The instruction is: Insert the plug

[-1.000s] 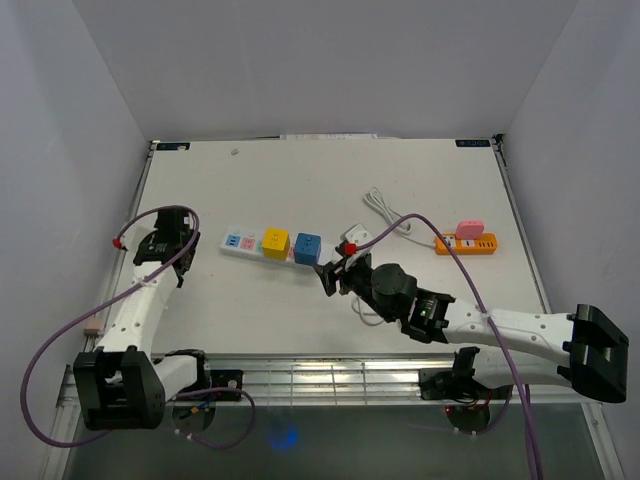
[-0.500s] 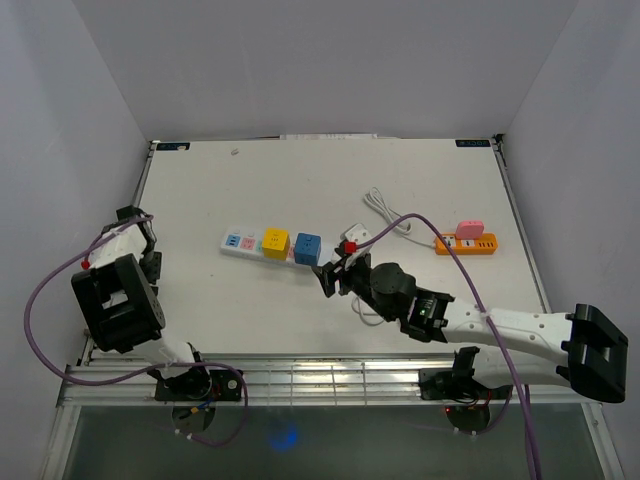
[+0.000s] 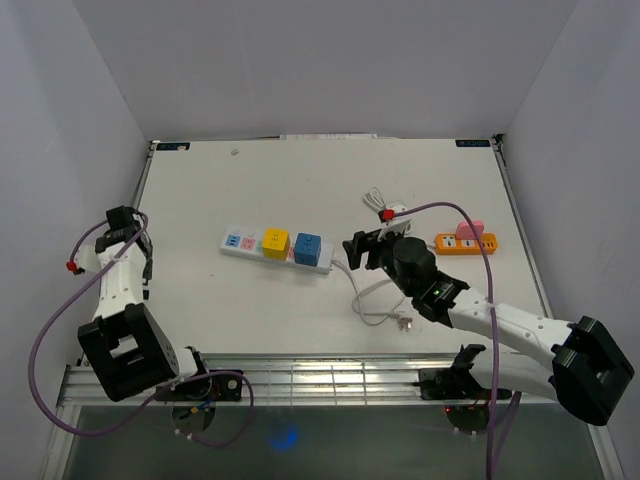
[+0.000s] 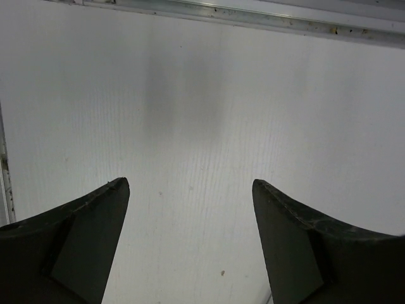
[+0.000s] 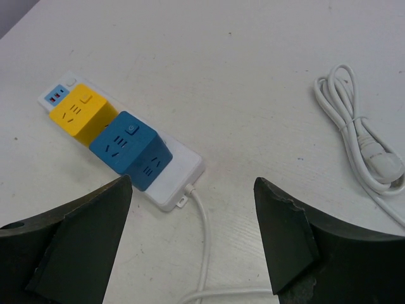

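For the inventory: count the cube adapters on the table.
3: a yellow plastic cube and a blue plastic cube side by side on the white power strip, and a pink plastic cube on the orange power strip.

White bench [image 3: 250, 190]. White power strip [image 5: 176, 182] carrying a yellow cube [image 5: 82, 114] and a blue cube [image 5: 130, 147], both marked with dark slots; red and blue marks at one end. Orange strip [image 3: 465, 245] topped by a pink adapter [image 3: 470, 228]. White cord [image 5: 354, 133]. Black left claw [image 4: 190, 240] and right claw [image 5: 193, 234]; purple cables [image 3: 32, 365].
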`<state>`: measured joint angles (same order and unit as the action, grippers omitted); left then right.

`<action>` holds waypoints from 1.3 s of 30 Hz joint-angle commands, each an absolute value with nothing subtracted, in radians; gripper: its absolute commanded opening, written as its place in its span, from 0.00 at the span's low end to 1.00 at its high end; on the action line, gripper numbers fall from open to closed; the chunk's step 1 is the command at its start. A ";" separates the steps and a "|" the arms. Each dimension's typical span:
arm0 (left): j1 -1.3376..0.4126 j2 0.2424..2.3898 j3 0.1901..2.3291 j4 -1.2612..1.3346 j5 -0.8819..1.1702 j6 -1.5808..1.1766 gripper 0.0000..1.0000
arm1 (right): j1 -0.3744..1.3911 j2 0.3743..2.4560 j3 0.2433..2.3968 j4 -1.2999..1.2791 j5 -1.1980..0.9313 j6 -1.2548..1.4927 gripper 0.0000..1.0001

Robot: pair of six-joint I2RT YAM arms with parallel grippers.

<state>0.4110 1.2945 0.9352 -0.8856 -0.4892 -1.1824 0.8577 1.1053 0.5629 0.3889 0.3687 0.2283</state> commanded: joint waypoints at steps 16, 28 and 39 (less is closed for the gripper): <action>0.476 1.411 0.896 -0.684 -0.367 -1.163 0.96 | 0.785 1.075 0.463 0.546 0.241 0.367 0.84; 0.494 1.463 0.905 -0.589 -0.388 -0.980 0.98 | 0.785 0.927 0.405 0.555 0.212 0.399 0.84; 0.604 1.471 0.974 -0.569 -0.555 -0.672 0.98 | 0.785 0.897 0.345 0.614 0.235 0.403 0.84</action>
<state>0.6022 1.4899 0.9054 -0.5976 -0.4469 -0.8085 0.7868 0.9112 0.3584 0.5514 0.2256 0.3889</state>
